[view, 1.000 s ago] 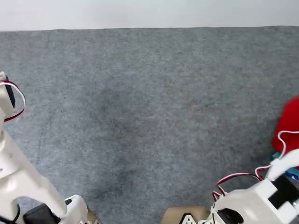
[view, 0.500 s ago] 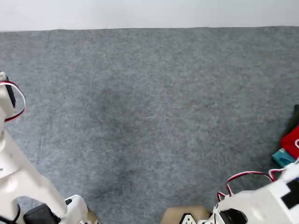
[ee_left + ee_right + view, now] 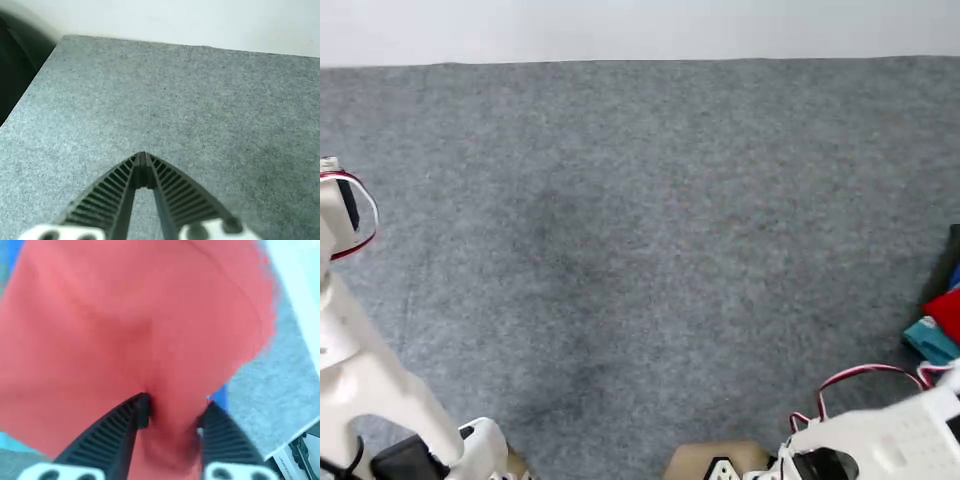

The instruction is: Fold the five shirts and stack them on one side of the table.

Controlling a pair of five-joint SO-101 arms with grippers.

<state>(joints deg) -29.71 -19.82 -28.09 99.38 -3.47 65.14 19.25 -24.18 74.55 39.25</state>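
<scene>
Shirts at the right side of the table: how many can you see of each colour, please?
red shirt: 1
teal shirt: 1
blue shirt: 1
dark shirt: 1
Total: 4

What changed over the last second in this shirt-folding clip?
The red shirt receded rightward in the high view, uncovering more of a teal cloth; the right arm withdrew the same way. The left arm stayed put, the left gripper shut.
</scene>
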